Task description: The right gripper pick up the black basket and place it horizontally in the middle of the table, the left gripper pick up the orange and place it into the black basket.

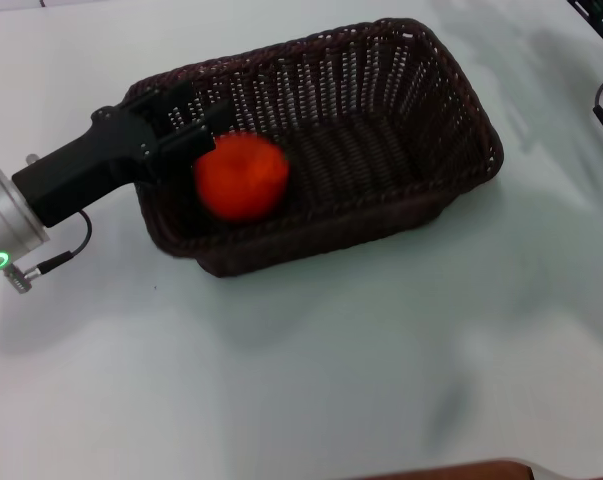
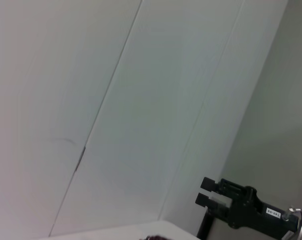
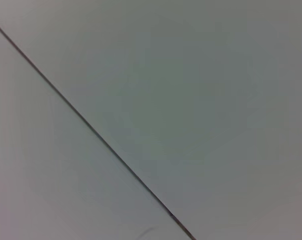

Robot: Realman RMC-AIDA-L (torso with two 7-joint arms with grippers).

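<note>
Judging from the head view, the task looks close to finished. The surface (image 1: 311,400), wide, white and glossy, carries the black basket (image 1: 461,110) lying flat near its middle, long axis running from about 8 o'clock to 2 o'clock, so the 1st half appears done. The left gripper (image 1: 206,130) reaches in over the basket's rim from 9 o'clock, its silver wrist with the green ring down at 8 o'clock. The orange (image 1: 242,177) sits inside the basket at the 9 o'clock end, just beside the gripper's tip and slightly blurred. Whether the jaws are clamped on the fruit or already apart from it I cannot tell, since the orange hides where they end. What seems left is only to be sure the orange rests on the basket floor and then to draw the left arm clear.

The right gripper (image 2: 216,197) shows whole only in the left wrist view, a small black claw far off with its 2 jaws set slightly apart and holding nothing, parked away from the work.

Around the work, the wrist views show mostly pale wall panels with thin dark seams. Part of the right gripper, with its cable, shows at the head view's top right corner.
</note>
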